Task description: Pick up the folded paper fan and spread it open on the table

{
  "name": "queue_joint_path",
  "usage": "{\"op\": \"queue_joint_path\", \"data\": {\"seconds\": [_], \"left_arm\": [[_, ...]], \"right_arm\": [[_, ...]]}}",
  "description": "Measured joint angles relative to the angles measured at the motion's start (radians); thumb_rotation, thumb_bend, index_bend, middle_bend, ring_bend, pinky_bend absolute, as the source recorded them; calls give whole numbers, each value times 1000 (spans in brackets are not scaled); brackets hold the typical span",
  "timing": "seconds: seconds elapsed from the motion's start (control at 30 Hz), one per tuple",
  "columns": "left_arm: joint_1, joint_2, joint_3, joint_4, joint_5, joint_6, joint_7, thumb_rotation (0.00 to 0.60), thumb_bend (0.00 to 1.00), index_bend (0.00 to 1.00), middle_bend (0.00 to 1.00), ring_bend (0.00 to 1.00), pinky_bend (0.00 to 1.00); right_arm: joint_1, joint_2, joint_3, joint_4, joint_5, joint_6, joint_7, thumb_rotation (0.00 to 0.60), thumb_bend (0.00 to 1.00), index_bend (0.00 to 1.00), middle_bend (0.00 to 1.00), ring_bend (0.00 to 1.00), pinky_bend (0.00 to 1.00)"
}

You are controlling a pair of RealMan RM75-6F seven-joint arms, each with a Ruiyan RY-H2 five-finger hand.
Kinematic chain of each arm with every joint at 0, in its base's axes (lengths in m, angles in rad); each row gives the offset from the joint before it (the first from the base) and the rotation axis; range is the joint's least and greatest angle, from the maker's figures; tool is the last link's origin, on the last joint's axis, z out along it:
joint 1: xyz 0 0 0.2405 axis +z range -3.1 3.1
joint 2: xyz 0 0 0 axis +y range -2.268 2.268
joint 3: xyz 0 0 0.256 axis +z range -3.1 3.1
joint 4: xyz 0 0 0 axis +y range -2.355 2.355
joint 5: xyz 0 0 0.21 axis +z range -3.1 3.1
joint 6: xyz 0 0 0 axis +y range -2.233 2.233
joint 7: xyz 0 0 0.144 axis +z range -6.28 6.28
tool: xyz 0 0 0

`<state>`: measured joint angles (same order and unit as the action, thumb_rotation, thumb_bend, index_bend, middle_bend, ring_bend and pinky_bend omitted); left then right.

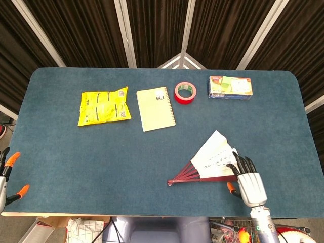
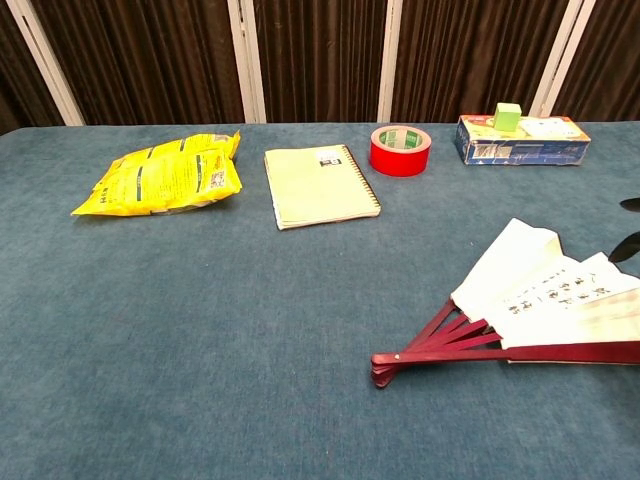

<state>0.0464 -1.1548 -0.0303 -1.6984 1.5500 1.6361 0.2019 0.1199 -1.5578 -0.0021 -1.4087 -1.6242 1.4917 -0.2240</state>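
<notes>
The right hand (image 1: pixel 251 184), fingers apart and empty, hovers at the paper fan's (image 1: pixel 215 161) four o'clock edge; pressing down there risks creasing paper.

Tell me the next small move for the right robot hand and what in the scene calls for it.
Probably lower the right robot hand onto the paper fan and close on its outer red rib. The robot hand hovers open over the fan's right edge, holding nothing, and the fan lies only partly spread on the table. The left robot hand sits open at the left edge, too distant to help.
</notes>
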Motion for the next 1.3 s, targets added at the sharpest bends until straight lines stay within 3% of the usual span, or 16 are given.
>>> {"op": "queue_joint_path", "data": {"seconds": [0.53,1.3], "left_arm": [[-3,7,-2,-10,-15,-11,-2,600,225,159,0,0,47],[-5,2,-4,-8,-16,-9,6,600,225,159,0,0,47]], "right_arm": [[-25,-123,-44,97,-28,4,-48,600,311,342,76,142,136],[12,-190,-11,150,29,-83,-93,600,311,391,77,143,137]]}}
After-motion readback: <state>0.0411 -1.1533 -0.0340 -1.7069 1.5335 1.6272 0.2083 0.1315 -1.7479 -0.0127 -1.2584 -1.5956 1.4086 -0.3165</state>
